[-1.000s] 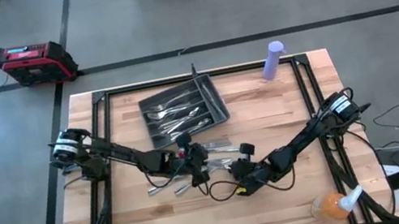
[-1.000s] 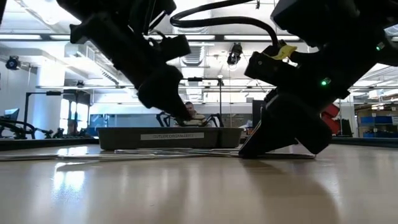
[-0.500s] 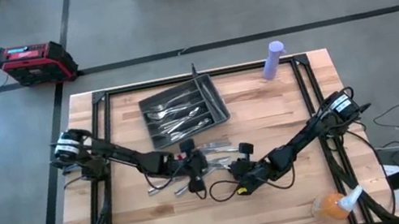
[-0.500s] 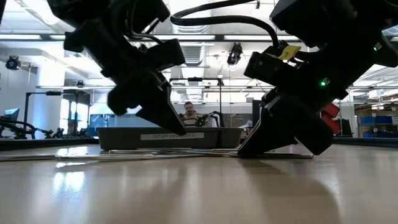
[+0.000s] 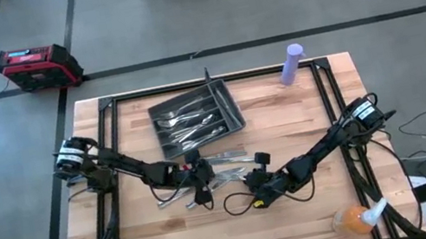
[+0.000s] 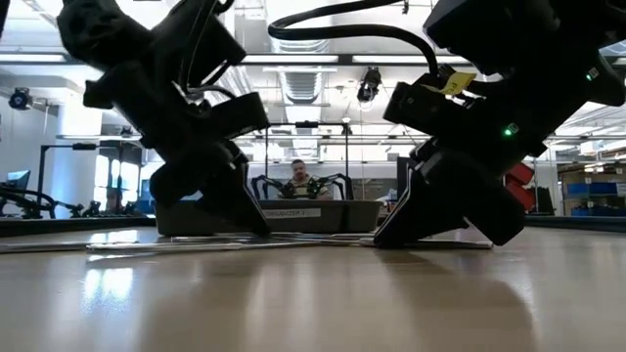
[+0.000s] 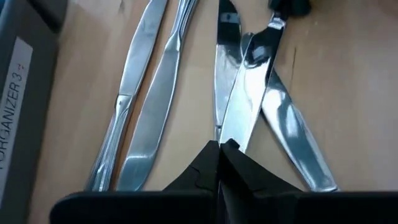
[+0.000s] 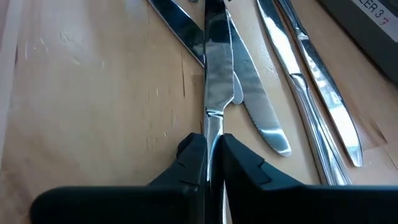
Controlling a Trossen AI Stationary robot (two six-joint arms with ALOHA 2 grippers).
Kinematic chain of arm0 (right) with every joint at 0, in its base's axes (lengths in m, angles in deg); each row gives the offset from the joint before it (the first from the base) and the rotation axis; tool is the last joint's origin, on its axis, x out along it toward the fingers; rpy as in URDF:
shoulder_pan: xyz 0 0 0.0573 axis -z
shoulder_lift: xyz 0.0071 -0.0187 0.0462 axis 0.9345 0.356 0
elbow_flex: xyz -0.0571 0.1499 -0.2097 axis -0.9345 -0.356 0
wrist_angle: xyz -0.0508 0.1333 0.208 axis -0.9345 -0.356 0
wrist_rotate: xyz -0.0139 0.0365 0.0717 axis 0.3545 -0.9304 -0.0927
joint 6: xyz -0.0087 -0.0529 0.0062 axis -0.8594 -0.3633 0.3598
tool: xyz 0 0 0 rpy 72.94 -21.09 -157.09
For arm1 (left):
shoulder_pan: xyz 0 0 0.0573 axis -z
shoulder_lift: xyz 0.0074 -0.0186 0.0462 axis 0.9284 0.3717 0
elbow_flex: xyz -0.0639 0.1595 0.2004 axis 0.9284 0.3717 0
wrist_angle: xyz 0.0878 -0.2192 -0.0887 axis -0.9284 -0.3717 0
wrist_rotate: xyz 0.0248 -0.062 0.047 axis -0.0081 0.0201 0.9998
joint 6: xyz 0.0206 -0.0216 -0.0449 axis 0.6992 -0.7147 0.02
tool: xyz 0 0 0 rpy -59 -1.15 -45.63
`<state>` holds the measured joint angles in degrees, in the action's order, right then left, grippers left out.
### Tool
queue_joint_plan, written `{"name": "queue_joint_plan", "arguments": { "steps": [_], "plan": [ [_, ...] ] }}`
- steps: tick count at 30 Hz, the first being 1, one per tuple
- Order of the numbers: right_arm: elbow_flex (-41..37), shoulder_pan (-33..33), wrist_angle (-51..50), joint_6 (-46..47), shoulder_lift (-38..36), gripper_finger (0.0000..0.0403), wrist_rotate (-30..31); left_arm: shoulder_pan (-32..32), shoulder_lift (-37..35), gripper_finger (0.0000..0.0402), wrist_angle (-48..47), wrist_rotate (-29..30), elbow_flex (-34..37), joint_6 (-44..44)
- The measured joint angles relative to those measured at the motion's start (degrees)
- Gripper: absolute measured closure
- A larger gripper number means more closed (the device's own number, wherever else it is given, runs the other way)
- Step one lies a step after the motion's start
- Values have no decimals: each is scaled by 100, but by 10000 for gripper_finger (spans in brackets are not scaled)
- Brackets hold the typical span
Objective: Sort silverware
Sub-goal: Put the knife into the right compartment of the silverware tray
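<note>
Both grippers are down on the counter (image 5: 316, 207) just in front of the tray (image 5: 233, 112), among loose knives (image 7: 149, 93). The left gripper (image 7: 221, 149) has its jaws pressed together on the tip of one knife blade (image 7: 249, 93). The right gripper (image 8: 211, 146) has its jaws narrowed onto the handle of a knife (image 8: 217, 56) lying across others. More silverware (image 5: 187, 122) lies in the tray's compartments. A purple bottle (image 5: 292, 62) stands well right of the tray.
</note>
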<state>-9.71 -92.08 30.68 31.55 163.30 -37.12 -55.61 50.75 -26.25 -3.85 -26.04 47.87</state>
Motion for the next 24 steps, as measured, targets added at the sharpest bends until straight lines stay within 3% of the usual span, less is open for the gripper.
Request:
{"name": "queue_joint_plan", "arguments": {
  "steps": [5,15,24],
  "plan": [
    [-20,14,-31,-147,-176,353,-91,-3,119,402,582,-2,405,-271],
    [-29,17,-28,-239,-296,360,-61,-10,255,401,1360,33,808,-341],
    [-95,-42,-887,-121,-1099,275,-87,-10,264,402,1427,4,846,-322]
  ]
}}
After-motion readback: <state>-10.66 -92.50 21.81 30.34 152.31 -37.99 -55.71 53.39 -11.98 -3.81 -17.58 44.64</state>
